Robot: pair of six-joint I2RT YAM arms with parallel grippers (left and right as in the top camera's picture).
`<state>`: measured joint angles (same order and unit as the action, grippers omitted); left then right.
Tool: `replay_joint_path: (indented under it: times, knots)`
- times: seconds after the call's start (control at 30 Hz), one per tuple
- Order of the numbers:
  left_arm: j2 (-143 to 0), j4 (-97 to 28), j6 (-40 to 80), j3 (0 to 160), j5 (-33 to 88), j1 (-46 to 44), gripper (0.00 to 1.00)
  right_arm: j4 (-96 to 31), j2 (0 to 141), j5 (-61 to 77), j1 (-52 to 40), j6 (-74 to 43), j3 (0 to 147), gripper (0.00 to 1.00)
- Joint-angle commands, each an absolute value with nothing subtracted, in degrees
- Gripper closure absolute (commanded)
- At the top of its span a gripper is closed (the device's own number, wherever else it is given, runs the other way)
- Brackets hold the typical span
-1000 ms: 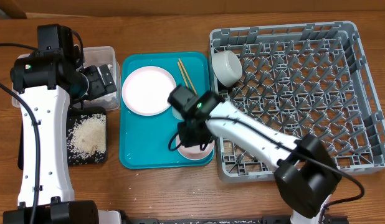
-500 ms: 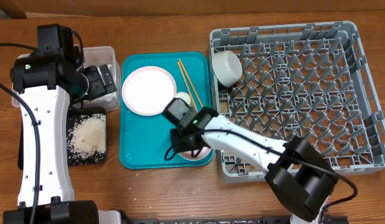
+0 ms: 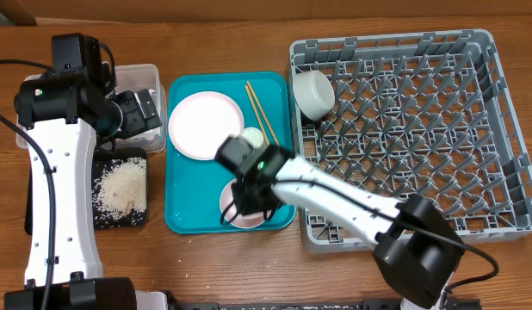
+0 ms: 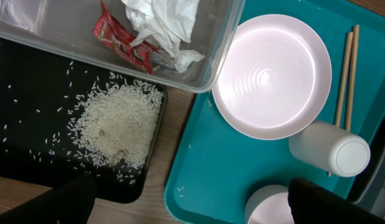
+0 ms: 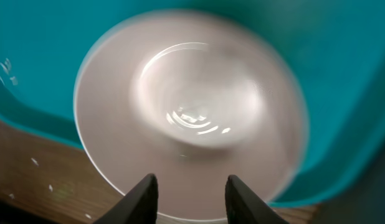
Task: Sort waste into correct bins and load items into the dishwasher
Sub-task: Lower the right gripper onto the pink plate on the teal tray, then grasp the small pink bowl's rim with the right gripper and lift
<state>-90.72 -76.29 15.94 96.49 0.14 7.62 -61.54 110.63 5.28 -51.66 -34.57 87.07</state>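
Two pincers are seen over the desk (image 3: 249, 26), and both are open. The left pincer (image 3: 145, 110) is held above the clear tub (image 4: 223, 56) near the far left corner of the desk. In the left wrist view its fingers are spread wide, one at each lower corner of the picture, and nothing is gripped between them. The crumpled napkin (image 4: 161, 25) and the red snack wrapper (image 4: 121, 46) are seen lying inside the tub. Just beside the tub, toward the near edge, the black tray (image 4: 30, 93) is placed. A heap of rice grains (image 4: 118, 130) is carried on it, with loose grains scattered around the heap.

The teal tray (image 4: 211, 155) is set near the middle of the desk, between these bins and the dish rack (image 3: 395, 129). On its far left part the white plate (image 4: 273, 74) is laid, the chopsticks (image 4: 348, 74) are laid side by side on its far right part, and the small cup (image 4: 329, 149) is found just beside both. The pale bowl (image 5: 192, 112) is seated upright on the tray's part closest to the near edge. The right pincer (image 5: 191, 186) is held directly over this bowl, its fingers parted above the rim. The right wrist view is blurred, so contact with the bowl cannot be told, and nothing is seen clamped.

The right half of the desk is taken up by the rack, and a second bowl (image 3: 313, 93) is lodged on its side in the rack's far left corner.
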Motion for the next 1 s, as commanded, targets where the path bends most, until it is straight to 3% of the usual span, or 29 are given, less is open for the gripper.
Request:
replay_joint_path:
  times: [0.0,0.17,0.6,0.77,0.97]
  knots:
    - [-90.6,-76.2,15.4,97.1,-0.4,7.9,0.00,-65.2,108.6,-1.4,-49.8,-34.1,92.7,0.57]
    - [-90.6,-76.2,15.4,97.1,-0.4,7.9,0.00,-64.5,109.8,-3.6,-48.3,-34.1,90.1,0.53]
    - [-90.6,-76.2,15.4,97.1,-0.4,7.9,0.00,-58.3,112.6,-2.2,-48.2,-34.5,81.4,0.54]
    - [-90.6,-76.2,15.4,97.1,-0.4,7.9,0.00,-57.1,112.7,-1.4,-48.2,-34.7,79.8,0.69]
    - [-90.6,-76.2,15.4,97.1,-0.4,7.9,0.00,-56.9,112.6,-1.2,-48.2,-34.8,79.9,0.96]
